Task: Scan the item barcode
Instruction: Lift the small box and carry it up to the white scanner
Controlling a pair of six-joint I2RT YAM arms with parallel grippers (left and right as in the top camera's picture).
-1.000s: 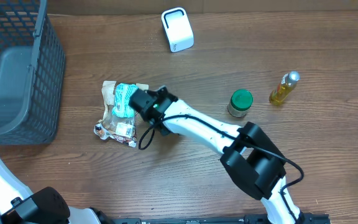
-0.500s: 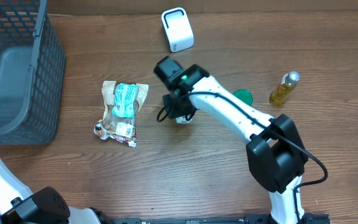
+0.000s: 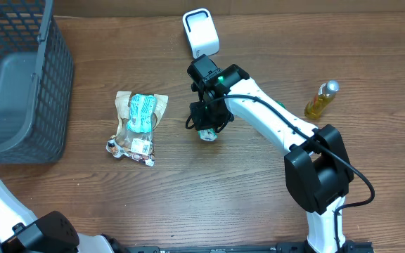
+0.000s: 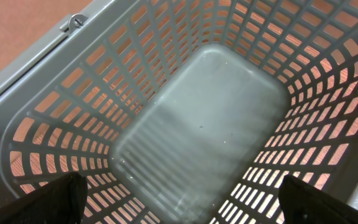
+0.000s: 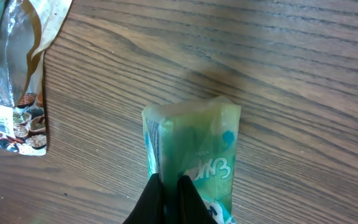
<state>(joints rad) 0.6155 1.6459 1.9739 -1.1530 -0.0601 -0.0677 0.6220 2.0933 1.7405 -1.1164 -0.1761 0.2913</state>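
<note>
The green packet (image 3: 208, 134) now hangs from the right jaws near the middle of the tabletop (image 3: 83, 190). A second ago the right arm (image 3: 259, 116) was stretched over the snack bag (image 3: 138, 126). Now it has swung away from the bag and come closer to the white scanner (image 3: 200, 33). The bag lies alone where it was. The packet is below the scanner but not up against it. The yellow bottle (image 3: 320, 100) stands far off on the right side.

From the left wrist you look down into the grey basket (image 4: 61, 155), and nothing is in it. The left jaws are spread wide, with one dark finger (image 4: 48, 202) at each bottom corner of the view, and they hold nothing.

From the right wrist the green packet (image 5: 194, 149) fills the middle. The right jaws are pressed together on its near edge. A soft shadow on the wood (image 5: 291, 74) just past it makes me think it is lifted a little. The snack bag (image 5: 11, 74) peeks in at the left edge.

So the picking up looks done and the carrying has begun. I cannot see a barcode on the packet from here. I think the packet still has to get to the scanner and turn its barcode side toward it.
</note>
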